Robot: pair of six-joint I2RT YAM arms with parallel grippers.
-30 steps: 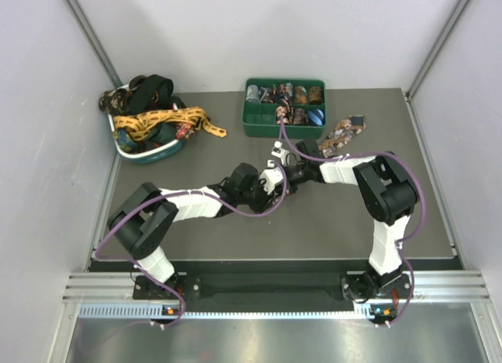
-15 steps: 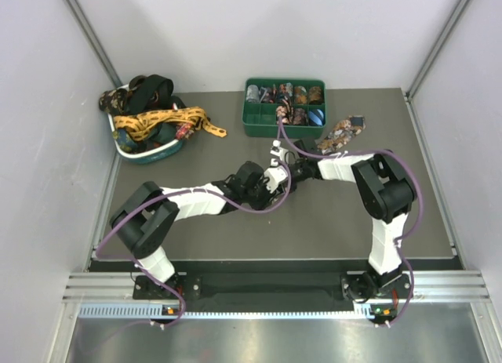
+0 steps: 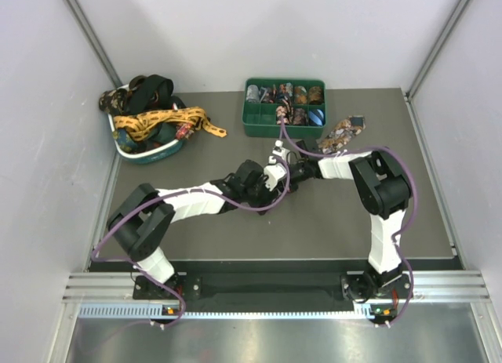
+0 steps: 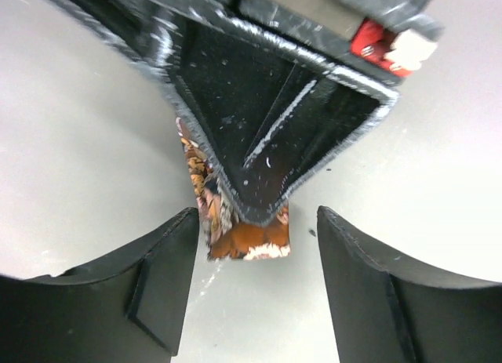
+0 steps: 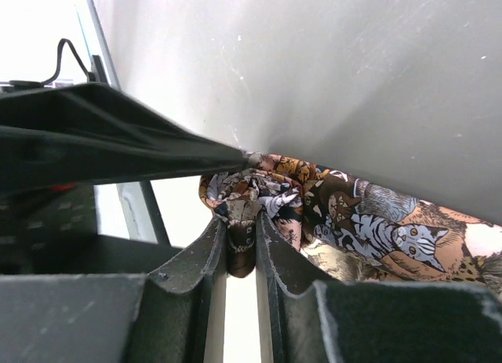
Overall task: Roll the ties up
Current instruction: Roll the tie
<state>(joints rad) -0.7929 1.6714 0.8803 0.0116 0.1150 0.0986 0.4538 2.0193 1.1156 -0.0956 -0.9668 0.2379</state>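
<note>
The dark counter (image 3: 314, 230) fills the floor of the view. At 10 o'clock a basket (image 3: 125, 146) is heaped with loose ties (image 3: 161, 118), one gold end trailing over the rim. At 12 o'clock a green tray (image 3: 259, 129) holds rolled ties (image 3: 296, 93). A brown tie (image 5: 353, 214) with a cat print lies from 1 o'clock toward the centre. There the right pincer (image 5: 241, 226) is nearly closed, nipping a bunched fold of it. The left pincer (image 4: 255, 218) faces it, spread wide and holding nothing, the tie's end lying between its fingers.

Bright even light, soft shadows; wrist views blurred up close, edges distorted.
</note>
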